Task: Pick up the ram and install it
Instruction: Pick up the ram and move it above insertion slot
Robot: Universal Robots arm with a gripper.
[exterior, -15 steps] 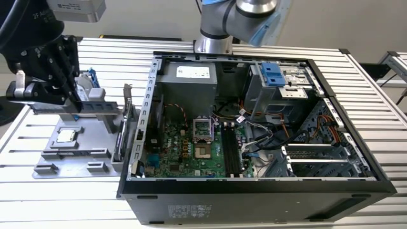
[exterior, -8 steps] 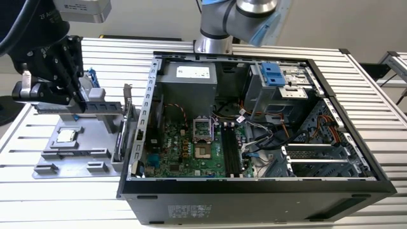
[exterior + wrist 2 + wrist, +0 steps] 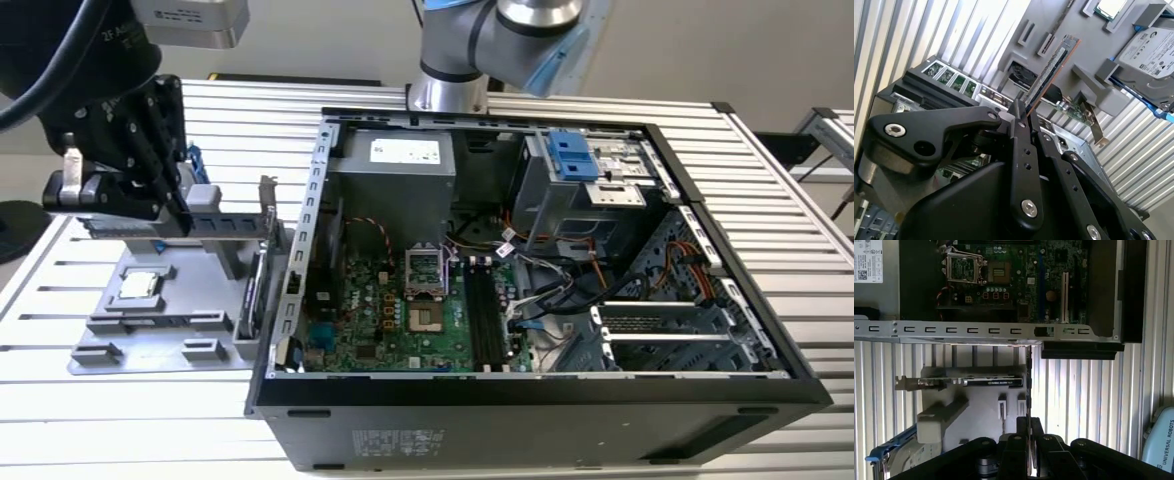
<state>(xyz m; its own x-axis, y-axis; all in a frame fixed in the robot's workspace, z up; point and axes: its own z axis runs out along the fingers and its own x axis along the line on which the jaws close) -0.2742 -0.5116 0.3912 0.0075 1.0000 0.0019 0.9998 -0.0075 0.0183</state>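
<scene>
One ram (image 3: 1050,67) clamped edge-on in gripper (image 3: 1023,116), above grey tray (image 3: 1074,15)

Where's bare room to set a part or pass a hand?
Bare table in front of the grey fixture and on the exterior view's right of the case. Crowded: the fixture, by the pincer gripping the ram, and inside the case.

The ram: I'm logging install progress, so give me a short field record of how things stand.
ram: thin stick, clamped near its middle, not yet in the case
gripper: shut on the ram, above the grey holder tray
computer case: open, beside the tray, toward the exterior view's right
motherboard: exposed inside the case
</scene>
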